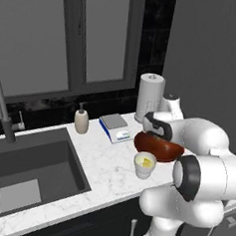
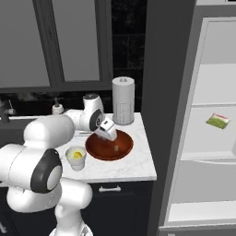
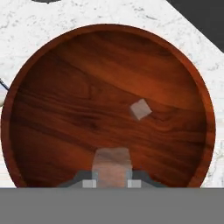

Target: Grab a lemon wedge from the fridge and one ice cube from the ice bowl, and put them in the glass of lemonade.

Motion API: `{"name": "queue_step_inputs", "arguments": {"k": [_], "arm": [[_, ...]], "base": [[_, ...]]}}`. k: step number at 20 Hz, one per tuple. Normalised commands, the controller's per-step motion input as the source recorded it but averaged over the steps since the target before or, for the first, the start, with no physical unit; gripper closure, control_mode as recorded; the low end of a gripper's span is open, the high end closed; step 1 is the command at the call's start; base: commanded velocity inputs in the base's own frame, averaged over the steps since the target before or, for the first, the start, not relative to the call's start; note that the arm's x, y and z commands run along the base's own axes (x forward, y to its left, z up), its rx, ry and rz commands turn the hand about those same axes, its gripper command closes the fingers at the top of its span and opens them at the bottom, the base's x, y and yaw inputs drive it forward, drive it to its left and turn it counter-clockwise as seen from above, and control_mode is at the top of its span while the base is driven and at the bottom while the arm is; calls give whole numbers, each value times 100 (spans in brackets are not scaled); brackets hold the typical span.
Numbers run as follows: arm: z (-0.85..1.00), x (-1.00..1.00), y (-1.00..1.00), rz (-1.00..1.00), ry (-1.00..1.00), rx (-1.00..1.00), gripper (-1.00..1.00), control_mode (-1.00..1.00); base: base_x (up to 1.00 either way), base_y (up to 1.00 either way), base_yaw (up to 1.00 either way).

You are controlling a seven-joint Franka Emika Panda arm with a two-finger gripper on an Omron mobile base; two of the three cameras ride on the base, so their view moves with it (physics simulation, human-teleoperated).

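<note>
Left base view: the ice bowl (image 1: 160, 147) sits near the worktop's (image 1: 102, 161) right end, towards its front edge, touching or just beside the glass of lemonade (image 1: 144, 165). A yellow bit in the glass is probably the lemon wedge (image 1: 146, 163). The arm's white links cover the bowl's far side and the hand.

Right base view: gripper (image 2: 112, 138) is down over the bowl's middle; finger gap not readable here. Fridge (image 2: 203, 120) stands open at the right, with a green packet (image 2: 217, 120) on a shelf.

Hand view: two pale ice cubes in the bowl. One (image 3: 113, 166) stands between the fingertips (image 3: 89, 183); whether they clamp it or only bracket it, I cannot tell. The other cube (image 3: 140, 109) lies loose near the centre. Judgement: cube light, hard, slippery; pinch its flat opposite faces squarely. Its lower part is cut off.
</note>
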Motion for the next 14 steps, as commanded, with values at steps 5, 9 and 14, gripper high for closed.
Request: {"name": "queue_step_inputs", "arguments": {"k": [5,9,14], "arm": [[45,-61,0,0,0,0,100,-100],[49,-51,0,0,0,0,100,-100],[54,-60,3,0,0,0,100,-100]], "base": [[0,0,0],[0,0,0],[0,0,0]]}}
